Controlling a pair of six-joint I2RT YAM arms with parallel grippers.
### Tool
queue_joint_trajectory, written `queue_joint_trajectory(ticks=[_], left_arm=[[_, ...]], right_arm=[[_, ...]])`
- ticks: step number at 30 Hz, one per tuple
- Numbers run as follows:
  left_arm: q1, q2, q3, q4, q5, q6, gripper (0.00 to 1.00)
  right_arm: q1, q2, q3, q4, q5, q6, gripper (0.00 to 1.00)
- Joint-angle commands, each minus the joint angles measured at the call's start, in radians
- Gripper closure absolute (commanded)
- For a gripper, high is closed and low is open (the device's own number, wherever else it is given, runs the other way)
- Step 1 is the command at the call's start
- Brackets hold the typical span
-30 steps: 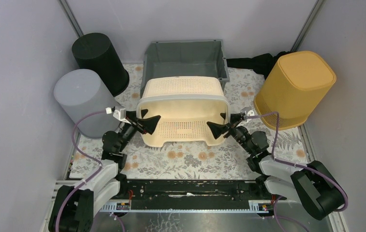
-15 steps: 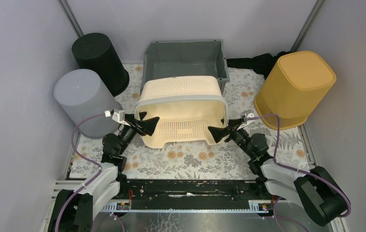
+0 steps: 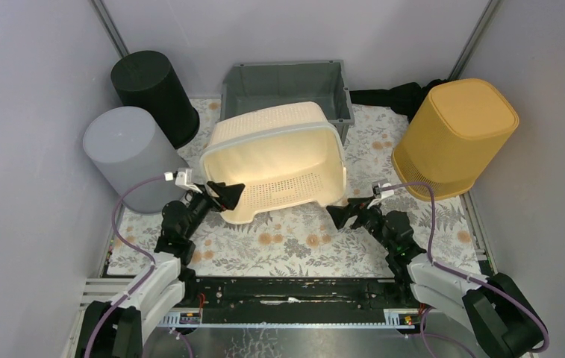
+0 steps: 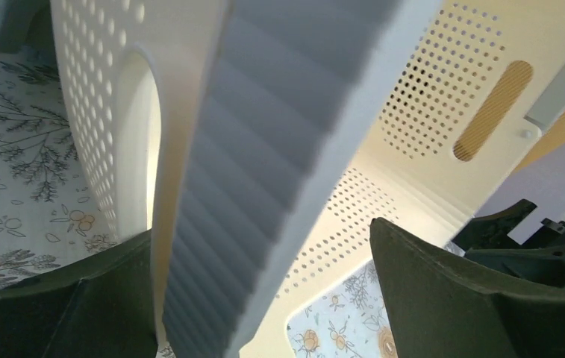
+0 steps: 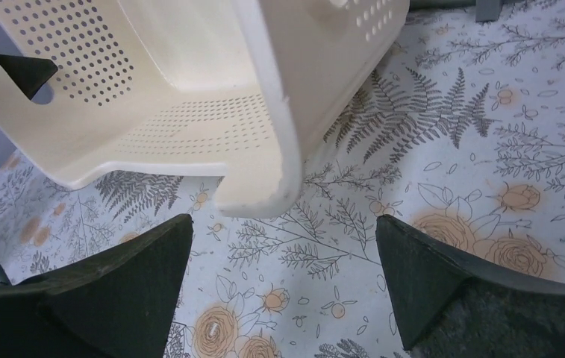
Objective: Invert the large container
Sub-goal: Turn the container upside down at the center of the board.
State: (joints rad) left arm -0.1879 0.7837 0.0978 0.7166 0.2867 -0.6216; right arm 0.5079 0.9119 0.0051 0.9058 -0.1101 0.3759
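Your cream perforated basket is tipped on its side mid-table, mouth facing the arms, just in front of the grey bin. You've got floral cloth underneath and plain grey walls around. The left wrist view shows what the top one can't: the left gripper spread wide, straddling the rim, one finger clear of it. The right gripper gapes too, holding nothing, just below the basket's corner.

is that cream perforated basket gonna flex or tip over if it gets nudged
Probably stiff: the cream basket holds its shape while tilted. Likely light, given its thin perforated walls. Apt to tip: it rests only on its lower side.
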Motion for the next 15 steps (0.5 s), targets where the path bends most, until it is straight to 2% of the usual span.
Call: queue_joint_trajectory(ticks=[1, 6, 15], left_arm=[[0.008, 0.005, -0.014, -0.181, -0.001, -0.025, 0.00], [0.007, -0.025, -0.020, -0.177, 0.008, -0.018, 0.00], [-0.001, -0.071, 0.084, -0.367, -0.025, 0.006, 0.00]], right_arm=[[0.006, -0.007, 0.000, -0.036, 0.025, 0.020, 0.01], [0.007, -0.001, 0.013, -0.056, 0.015, 0.031, 0.07], [0.006, -0.068, 0.028, -0.233, 0.067, 0.052, 0.17]])
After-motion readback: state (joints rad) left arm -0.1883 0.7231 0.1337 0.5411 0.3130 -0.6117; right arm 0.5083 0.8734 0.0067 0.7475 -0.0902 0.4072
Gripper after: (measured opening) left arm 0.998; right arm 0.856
